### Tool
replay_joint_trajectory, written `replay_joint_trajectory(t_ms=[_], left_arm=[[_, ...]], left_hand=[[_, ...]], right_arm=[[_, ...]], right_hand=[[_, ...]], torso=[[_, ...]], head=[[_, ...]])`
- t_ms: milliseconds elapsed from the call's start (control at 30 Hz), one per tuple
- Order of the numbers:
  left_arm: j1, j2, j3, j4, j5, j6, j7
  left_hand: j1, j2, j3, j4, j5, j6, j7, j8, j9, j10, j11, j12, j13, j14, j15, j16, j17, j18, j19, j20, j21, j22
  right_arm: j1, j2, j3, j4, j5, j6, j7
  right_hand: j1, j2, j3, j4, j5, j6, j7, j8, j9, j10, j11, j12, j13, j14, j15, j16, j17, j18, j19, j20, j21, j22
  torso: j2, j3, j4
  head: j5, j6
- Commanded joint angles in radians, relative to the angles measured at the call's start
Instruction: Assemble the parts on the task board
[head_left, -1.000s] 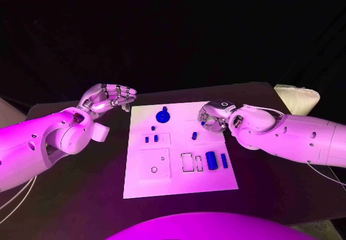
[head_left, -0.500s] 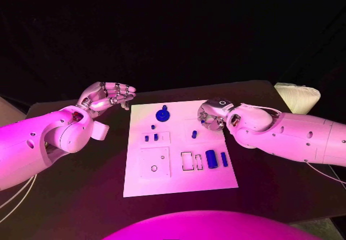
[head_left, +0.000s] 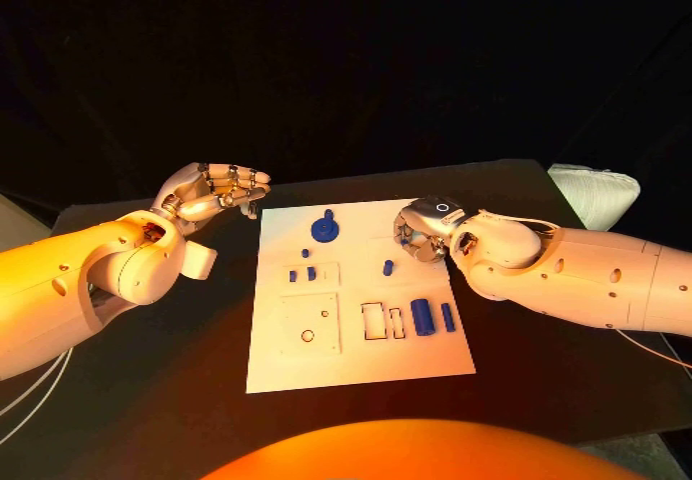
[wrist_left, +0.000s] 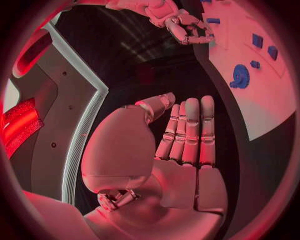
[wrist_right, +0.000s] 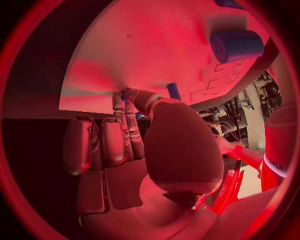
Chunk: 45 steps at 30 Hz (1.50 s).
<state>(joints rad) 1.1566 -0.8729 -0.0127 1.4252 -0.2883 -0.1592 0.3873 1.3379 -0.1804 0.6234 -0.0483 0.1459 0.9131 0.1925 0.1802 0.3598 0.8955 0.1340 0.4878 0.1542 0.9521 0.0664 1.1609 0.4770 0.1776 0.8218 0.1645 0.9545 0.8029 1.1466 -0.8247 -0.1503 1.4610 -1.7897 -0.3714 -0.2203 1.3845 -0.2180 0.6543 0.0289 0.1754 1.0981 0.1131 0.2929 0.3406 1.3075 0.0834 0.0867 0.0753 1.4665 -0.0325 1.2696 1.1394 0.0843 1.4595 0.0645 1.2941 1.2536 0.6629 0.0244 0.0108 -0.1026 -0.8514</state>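
Off to my right there's a pale ribbed thing (head_left: 594, 192) sitting at the far corner of the black table (head_left: 548, 385).

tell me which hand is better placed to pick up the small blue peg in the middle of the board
Right. The right hand is over the board's far right part, close beside the peg. The left hand is off the board, over the table past its left edge.

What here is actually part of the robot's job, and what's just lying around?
Part of the job:
- task board
- blue gear-like round part
- blue cylinder part
- small blue peg
- right hand, over the board's edge
- left hand, beside the board

Just lying about:
- pale ribbed object at the table's far corner
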Motion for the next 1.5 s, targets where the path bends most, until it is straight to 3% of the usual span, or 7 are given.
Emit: replay_joint_trajectory(t_ms=[33, 500, 800, 967, 1067, 1167, 1500], left_arm=[[0.000, 0.002, 0.001, 0.000, 0.008, 0.013, 0.008], [0.000, 0.004, 0.001, -0.010, 0.010, 0.010, 0.007], [0.000, 0.007, 0.001, -0.017, 0.015, 0.009, 0.005], [0.000, 0.009, 0.001, -0.018, 0.017, 0.007, 0.005], [0.000, 0.012, 0.001, -0.017, 0.018, 0.007, 0.005], [0.000, 0.014, 0.001, -0.016, 0.019, 0.006, 0.005], [-0.001, 0.020, 0.001, -0.013, 0.026, 0.003, 0.006]], left_hand=[[-0.005, 0.001, -0.006, -0.001, 0.004, -0.008, 0.000, 0.007, -0.001, -0.003, 0.002, -0.007, -0.001, -0.006, -0.001, -0.006, -0.001, 0.007, -0.002, -0.001, -0.004, -0.001], [-0.004, 0.001, -0.006, -0.001, 0.005, -0.008, 0.000, 0.007, -0.001, -0.004, 0.002, -0.007, -0.001, -0.006, -0.001, -0.006, -0.001, 0.007, -0.001, -0.001, -0.005, -0.002], [-0.001, 0.001, -0.008, -0.002, 0.005, -0.009, 0.000, 0.007, -0.002, -0.007, 0.003, -0.009, -0.003, -0.006, 0.000, -0.007, -0.003, 0.007, 0.001, -0.001, -0.007, -0.004], [0.000, 0.001, -0.009, -0.003, 0.005, -0.010, 0.001, 0.007, -0.002, -0.008, 0.003, -0.010, -0.004, -0.006, 0.000, -0.007, -0.003, 0.007, 0.001, -0.001, -0.008, -0.004], [0.000, 0.001, -0.009, -0.003, 0.005, -0.010, 0.001, 0.007, -0.002, -0.008, 0.003, -0.010, -0.004, -0.006, 0.000, -0.007, -0.003, 0.007, 0.001, -0.001, -0.008, -0.004], [0.000, 0.001, -0.009, -0.003, 0.005, -0.010, 0.001, 0.007, -0.002, -0.008, 0.003, -0.010, -0.004, -0.006, 0.000, -0.007, -0.003, 0.007, 0.001, -0.001, -0.008, -0.004], [0.000, 0.001, -0.010, -0.003, 0.005, -0.011, 0.001, 0.007, -0.002, -0.009, 0.003, -0.011, -0.004, -0.006, 0.000, -0.008, -0.004, 0.007, 0.002, -0.001, -0.009, -0.005]], right_arm=[[-0.006, -0.001, -0.004, 0.005, -0.034, -0.032, -0.026], [0.010, -0.041, 0.006, 0.066, -0.021, -0.104, -0.027], [0.030, -0.087, 0.013, 0.154, 0.017, -0.155, -0.008], [0.028, -0.088, 0.015, 0.208, 0.040, -0.173, 0.015], [0.017, -0.079, 0.015, 0.242, 0.043, -0.181, 0.027], [0.005, -0.066, 0.014, 0.264, 0.037, -0.182, 0.033], [-0.061, 0.021, 0.002, 0.265, -0.006, -0.175, 0.039]], right_hand=[[0.015, 0.022, 0.007, -0.001, -0.002, 0.009, 0.000, 0.003, 0.002, 0.053, -0.046, 0.001, 0.025, 0.034, -0.010, 0.005, -0.001, -0.018, 0.006, -0.006, 0.009, 0.008], [0.011, 0.019, 0.012, -0.005, -0.004, 0.010, 0.000, 0.006, 0.006, 0.056, -0.046, -0.001, 0.027, 0.035, -0.010, 0.009, 0.001, -0.022, 0.011, -0.006, 0.024, 0.024], [0.011, 0.019, 0.013, -0.005, -0.005, 0.010, 0.000, 0.006, 0.007, 0.056, -0.046, -0.001, 0.028, 0.035, -0.010, 0.011, 0.002, -0.023, 0.013, -0.006, 0.030, 0.032], [0.010, 0.019, 0.015, -0.006, -0.005, 0.010, 0.000, 0.006, 0.008, 0.056, -0.046, -0.002, 0.028, 0.035, -0.010, 0.011, 0.003, -0.023, 0.013, -0.006, 0.031, 0.033], [0.010, 0.019, 0.015, -0.006, -0.005, 0.010, 0.000, 0.006, 0.008, 0.056, -0.046, -0.002, 0.028, 0.035, -0.010, 0.011, 0.003, -0.023, 0.013, -0.006, 0.031, 0.033], [0.010, 0.019, 0.016, -0.007, -0.005, 0.009, 0.000, 0.006, 0.009, 0.056, -0.046, -0.003, 0.028, 0.035, -0.010, 0.011, 0.001, -0.023, 0.013, -0.006, 0.032, 0.035], [0.010, 0.019, 0.018, -0.008, -0.004, 0.008, 0.001, 0.006, 0.009, 0.055, -0.045, -0.004, 0.028, 0.034, -0.010, 0.011, 0.000, -0.023, 0.013, -0.006, 0.032, 0.035]], torso=[[0.000, -0.0006, 0.0005], [-0.002, -0.0021, -0.0013], [-0.002, -0.0014, 0.0003], [-0.001, -0.0002, -0.0013], [-0.001, -0.0015, 0.0002], [-0.002, -0.0024, 0.0003], [0.000, -0.0045, 0.0011]], head=[[0.000, 0.001], [-0.002, 0.007], [0.002, 0.012], [0.018, 0.014], [0.026, 0.013], [0.043, 0.011], [0.099, 0.000]])
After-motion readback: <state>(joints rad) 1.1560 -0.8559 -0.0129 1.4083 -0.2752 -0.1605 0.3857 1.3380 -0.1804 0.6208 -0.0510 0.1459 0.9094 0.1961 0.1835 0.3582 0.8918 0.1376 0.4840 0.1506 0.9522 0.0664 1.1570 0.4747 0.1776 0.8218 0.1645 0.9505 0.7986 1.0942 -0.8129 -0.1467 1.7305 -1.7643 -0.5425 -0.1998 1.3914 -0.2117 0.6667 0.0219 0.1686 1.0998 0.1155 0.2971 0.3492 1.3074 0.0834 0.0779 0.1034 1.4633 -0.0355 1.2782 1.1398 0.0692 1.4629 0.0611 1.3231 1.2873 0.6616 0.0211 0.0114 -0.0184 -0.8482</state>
